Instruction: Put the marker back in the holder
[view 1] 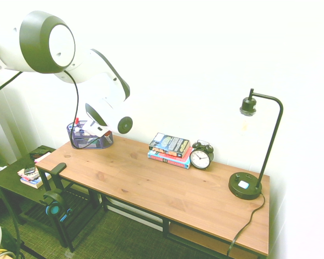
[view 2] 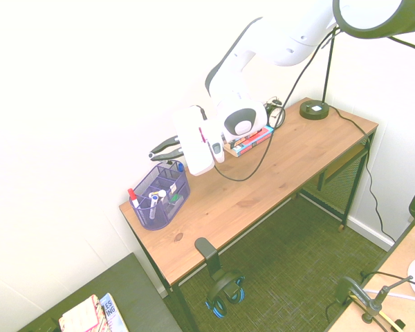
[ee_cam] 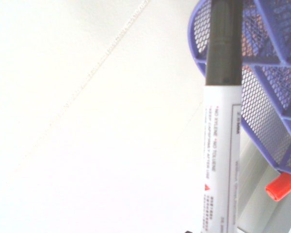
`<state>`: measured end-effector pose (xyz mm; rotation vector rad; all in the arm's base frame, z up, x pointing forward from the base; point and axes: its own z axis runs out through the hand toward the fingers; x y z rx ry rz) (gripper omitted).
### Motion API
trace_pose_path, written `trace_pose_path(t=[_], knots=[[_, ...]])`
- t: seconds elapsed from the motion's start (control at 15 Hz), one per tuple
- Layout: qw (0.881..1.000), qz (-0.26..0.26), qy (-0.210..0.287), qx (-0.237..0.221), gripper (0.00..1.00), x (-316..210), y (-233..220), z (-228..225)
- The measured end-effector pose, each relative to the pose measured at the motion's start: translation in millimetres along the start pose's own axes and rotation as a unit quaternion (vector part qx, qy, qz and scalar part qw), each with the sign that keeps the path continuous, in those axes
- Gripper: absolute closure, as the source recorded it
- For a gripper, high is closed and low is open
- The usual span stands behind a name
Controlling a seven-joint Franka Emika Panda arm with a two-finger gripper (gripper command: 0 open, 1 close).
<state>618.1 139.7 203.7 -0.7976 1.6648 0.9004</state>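
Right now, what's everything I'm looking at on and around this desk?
holder: one, purple-blue mesh, on the desk's end nearest the arm
marker: one, white barrel with black cap, held in the claw, its cap at the holder's rim
red-capped pen: one, standing in the holder
books: small stack, blue and red covers, by the back wall
alarm clock: one, black, beside the books
lamp: one, black, on the desk's far end
desk: one, wooden top, black frame
headphones: one pair, black and blue, hanging from a hook on the desk's edge
claw: one, dark fingers, shut on the marker, above the holder
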Motion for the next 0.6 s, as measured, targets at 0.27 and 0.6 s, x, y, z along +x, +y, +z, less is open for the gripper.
trace_pose_path(t=[0.27,0.6], knots=[[1.000,0.004,-0.001,0.003,0.00,0.7,-3.3,-4.3],[1.000,0.001,-0.005,0.010,0.00,-4.4,-12.8,-17.8]])
